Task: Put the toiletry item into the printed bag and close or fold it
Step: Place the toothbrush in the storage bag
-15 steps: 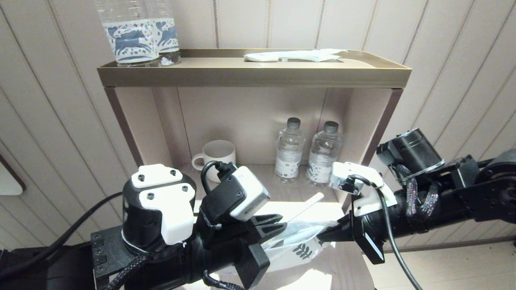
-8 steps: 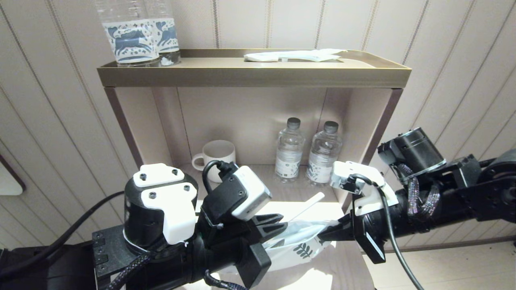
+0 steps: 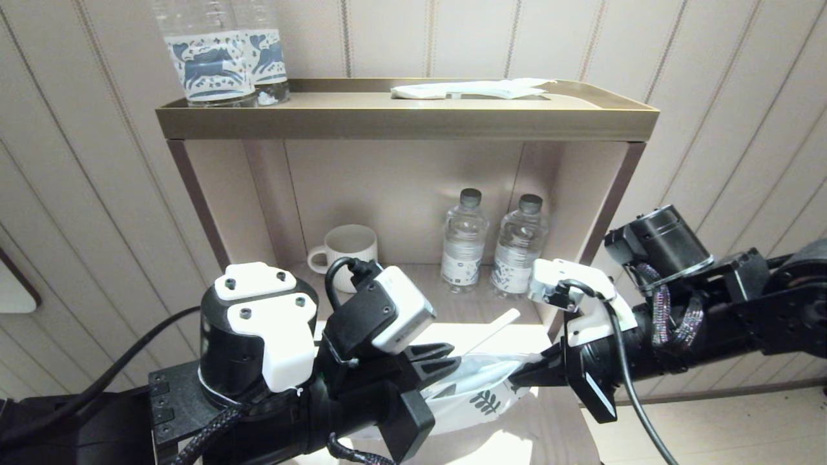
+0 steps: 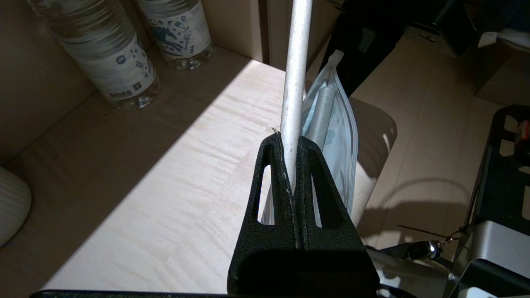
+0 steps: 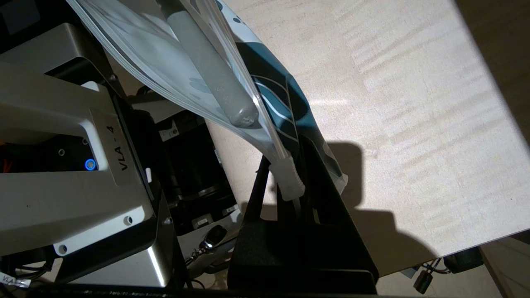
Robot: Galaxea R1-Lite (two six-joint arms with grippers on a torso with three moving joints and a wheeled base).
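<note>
While both arms meet low over the wooden shelf (image 3: 452,303), the printed bag (image 3: 481,400) hangs between them above its front edge.
The left gripper (image 4: 292,136) is clamped on a white stick-like toiletry item (image 4: 296,62) beside the bag; the right gripper (image 5: 290,182) pinches the bag's corner, a grey tube (image 5: 211,78) showing inside the pouch.
</note>
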